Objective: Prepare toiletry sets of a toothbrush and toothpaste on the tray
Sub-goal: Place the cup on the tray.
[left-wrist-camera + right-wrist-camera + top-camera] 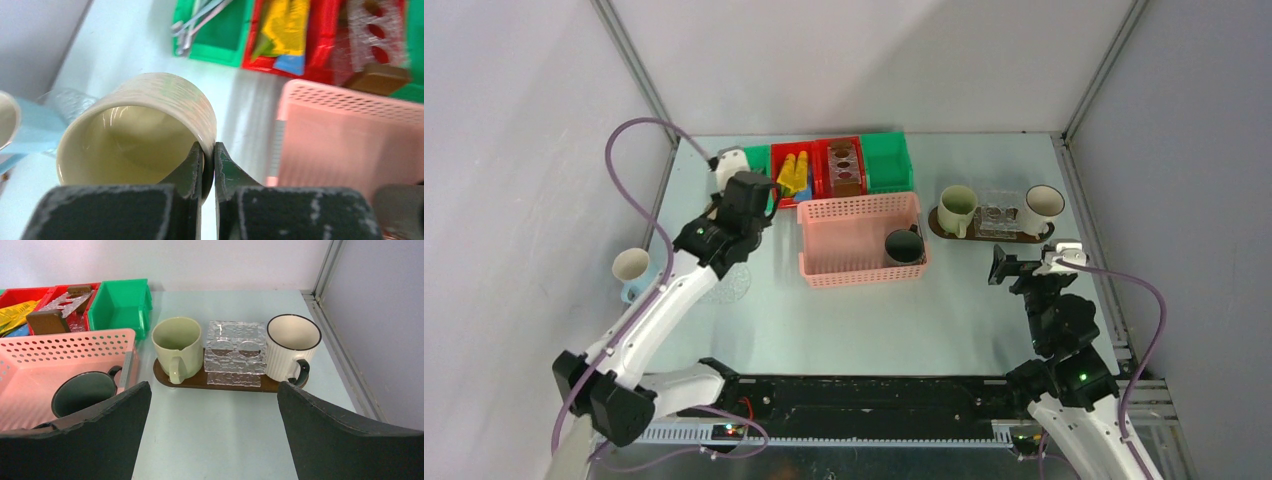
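Pale blue-green tabletop, grey walls round three sides.

Left pincer (209,150): jaws almost closed, pinching the wall of a cream mug (140,100), one finger inside the rim and one outside. Mug is tilted, mouth toward the wrist camera. It is held well clear of the table.
- Just left of it: a light blue mug (20,132), with a clear disc (70,102) beside that.
- Ahead of this pincer: a green bin (215,52) holding thin brushes (197,20).
- Next bin to the right: a red bin (270,70) with yellow tubes (285,25) and a blue tube (291,64).
- Close on the pincer's right: a pink basket (350,130).

Right pincer (212,390): jaws spread wide, holding nothing, above the table.
- Straight ahead and near: the tray (165,377), lying crosswise.
- On the tray, left to right: pale green mug (177,342), clear textured block (235,347) with two round holes, white ribbed mug (292,347) with dark rim and handle. All three stand upright. The block sits tight between the two mugs.
- Ahead-left of this pincer: the pink basket, with a dark mug (82,392) upright in its corner nearest the tray.
- Beyond the basket: a second red bin (55,289) with a clear piece and a brown block (47,322).
- Right of that bin: another green bin (122,302), behind the tray's left end.
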`<state>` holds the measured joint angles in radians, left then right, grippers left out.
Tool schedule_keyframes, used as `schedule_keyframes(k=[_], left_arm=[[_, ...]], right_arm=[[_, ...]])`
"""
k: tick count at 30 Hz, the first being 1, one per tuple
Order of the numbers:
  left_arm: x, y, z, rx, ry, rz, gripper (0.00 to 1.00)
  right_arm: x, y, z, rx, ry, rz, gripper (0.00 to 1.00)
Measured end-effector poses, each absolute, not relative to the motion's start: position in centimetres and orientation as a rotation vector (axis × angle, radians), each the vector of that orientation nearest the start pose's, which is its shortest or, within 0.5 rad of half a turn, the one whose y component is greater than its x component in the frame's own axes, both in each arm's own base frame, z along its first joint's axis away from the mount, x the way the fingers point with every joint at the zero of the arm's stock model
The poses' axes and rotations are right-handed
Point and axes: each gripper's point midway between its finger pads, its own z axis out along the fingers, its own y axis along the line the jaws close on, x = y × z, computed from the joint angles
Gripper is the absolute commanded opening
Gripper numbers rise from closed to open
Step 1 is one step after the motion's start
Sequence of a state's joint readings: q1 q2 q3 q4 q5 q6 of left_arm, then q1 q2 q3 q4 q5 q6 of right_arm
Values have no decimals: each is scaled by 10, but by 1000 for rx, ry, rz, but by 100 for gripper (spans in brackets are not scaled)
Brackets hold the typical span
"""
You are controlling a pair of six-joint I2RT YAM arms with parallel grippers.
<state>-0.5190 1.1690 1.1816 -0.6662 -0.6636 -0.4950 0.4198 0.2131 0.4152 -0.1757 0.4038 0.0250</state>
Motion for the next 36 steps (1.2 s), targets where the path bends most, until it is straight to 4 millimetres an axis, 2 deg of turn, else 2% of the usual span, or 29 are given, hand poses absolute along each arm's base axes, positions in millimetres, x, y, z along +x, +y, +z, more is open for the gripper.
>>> schedule_keyframes(k=[7,15,19,24,32,36], left_arm=[[291,-14,219,-377,2095,299,0],[270,35,165,-375,2193,496,0],[265,49,138,-338,2262,562,0],[269,57,120,-317,2304,572,1],[281,66,116,-316,2304,513,2],[280,69,107,-311,2321,486,3]], right_arm=[[238,31,235,9,1576,24,99],[242,30,227,3,1610,-3,99],[245,31,222,-7,1632,-13,100],[247,32,218,-14,1651,-20,99],[249,33,209,-27,1687,-33,99],[250,33,207,-29,1693,-35,100]])
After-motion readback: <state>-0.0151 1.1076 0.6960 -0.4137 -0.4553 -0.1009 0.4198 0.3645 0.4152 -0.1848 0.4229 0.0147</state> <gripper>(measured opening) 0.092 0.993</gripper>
